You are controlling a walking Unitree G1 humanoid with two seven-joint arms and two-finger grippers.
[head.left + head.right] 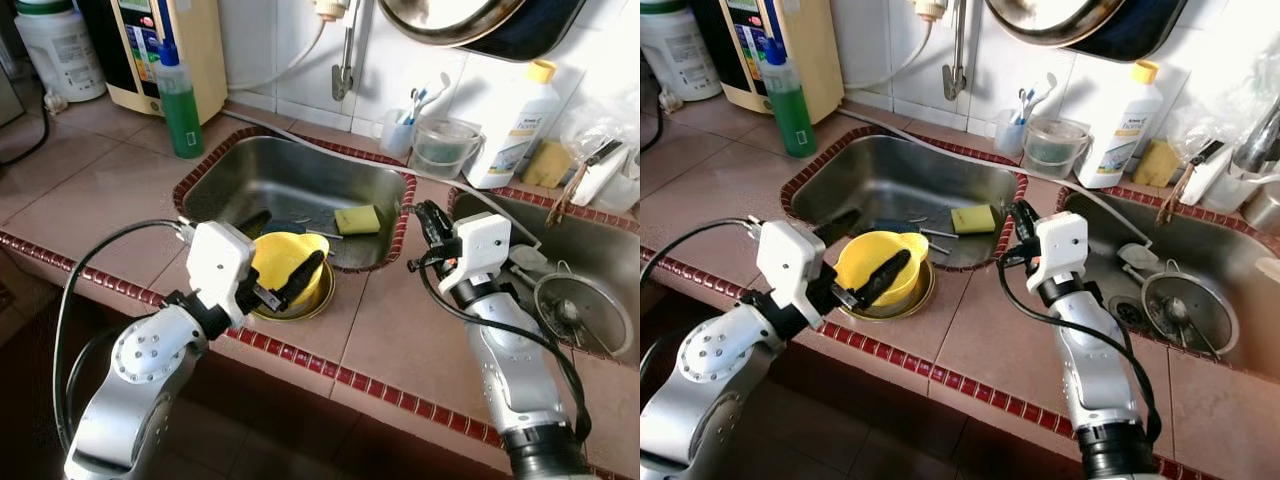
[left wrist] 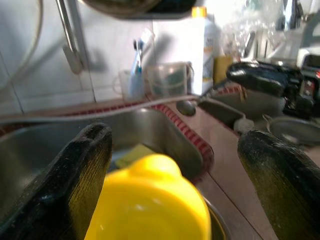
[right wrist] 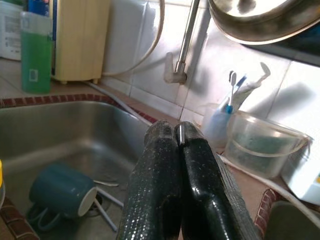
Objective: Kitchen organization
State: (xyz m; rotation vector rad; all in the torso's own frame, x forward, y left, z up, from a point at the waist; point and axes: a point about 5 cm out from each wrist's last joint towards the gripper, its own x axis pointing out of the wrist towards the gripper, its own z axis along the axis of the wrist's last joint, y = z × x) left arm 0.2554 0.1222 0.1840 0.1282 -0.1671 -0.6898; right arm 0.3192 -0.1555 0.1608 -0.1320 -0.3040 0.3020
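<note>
Yellow bowl [image 2: 150, 205] blurred and cut off by the frame edge in my left wrist view; can't see what's inside. Left hand [image 1: 282, 262] covers part of the bowl's rim from the head cams. Teal mug [image 3: 62, 190] in the sink is partly hidden behind the yellow bowl from the head cams. Pan [image 1: 470, 20] on the wall cut off at top. Items in the strainer [image 1: 1188, 312] too small to ID.
</note>
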